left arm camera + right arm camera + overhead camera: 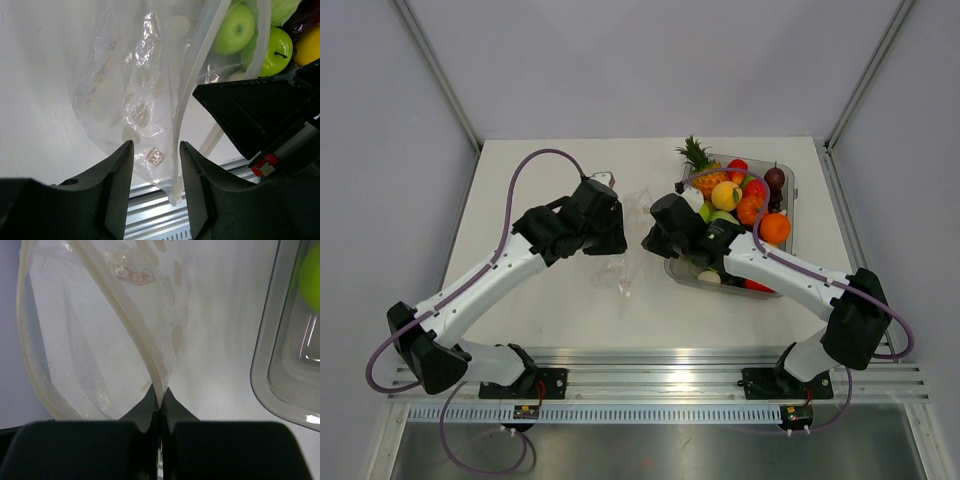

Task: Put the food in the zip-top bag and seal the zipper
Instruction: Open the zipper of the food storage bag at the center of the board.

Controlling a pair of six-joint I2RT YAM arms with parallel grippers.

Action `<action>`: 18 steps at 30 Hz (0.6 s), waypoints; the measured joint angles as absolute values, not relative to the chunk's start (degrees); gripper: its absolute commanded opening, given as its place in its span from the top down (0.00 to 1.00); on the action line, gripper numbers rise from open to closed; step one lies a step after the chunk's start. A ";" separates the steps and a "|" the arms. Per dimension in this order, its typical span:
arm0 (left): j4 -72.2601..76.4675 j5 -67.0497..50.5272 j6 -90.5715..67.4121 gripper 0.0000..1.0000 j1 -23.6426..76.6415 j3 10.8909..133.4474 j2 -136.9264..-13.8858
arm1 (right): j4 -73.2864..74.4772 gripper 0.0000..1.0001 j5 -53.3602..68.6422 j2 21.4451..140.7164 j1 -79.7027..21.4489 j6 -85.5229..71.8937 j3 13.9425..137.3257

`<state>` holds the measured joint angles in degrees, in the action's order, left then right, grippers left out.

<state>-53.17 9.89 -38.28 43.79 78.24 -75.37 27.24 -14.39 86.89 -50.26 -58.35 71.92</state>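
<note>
The clear zip-top bag [625, 262] hangs crumpled between my two grippers at the table's middle. My right gripper [160, 401] is shut on the bag's mouth edge, pinching the pale zipper [134, 335]. My left gripper [156, 146] is open, with the bag [130, 90] and its lower corner hanging loose between the fingers. The food sits in the tray [790, 200]: a pineapple [698, 160], an orange piece [775, 228], a yellow piece [726, 195], red pieces and dark grapes [775, 178]. Green apples [235, 30] show through the bag. No food shows inside the bag.
The rigid clear tray's corner [270, 365] lies just right of my right gripper. My right gripper's black body [250, 110] is close to the left fingers. A metal rail [660, 372] runs along the near table edge.
</note>
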 measured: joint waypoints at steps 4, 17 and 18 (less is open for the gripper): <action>-52.34 11.14 -39.11 0.58 45.60 78.35 -77.36 | 27.38 1.00 -14.44 86.89 -50.28 -58.37 72.01; -53.95 17.87 -40.49 1.00 46.63 79.15 -83.53 | 27.51 1.00 -15.18 86.89 -50.43 -58.98 71.96; -54.59 17.87 -40.05 1.00 46.61 79.75 -83.42 | 27.35 1.00 -15.55 86.85 -50.41 -58.89 71.64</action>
<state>-54.59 17.87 -40.05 46.61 79.75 -83.42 27.35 -15.55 86.85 -50.41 -58.89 71.64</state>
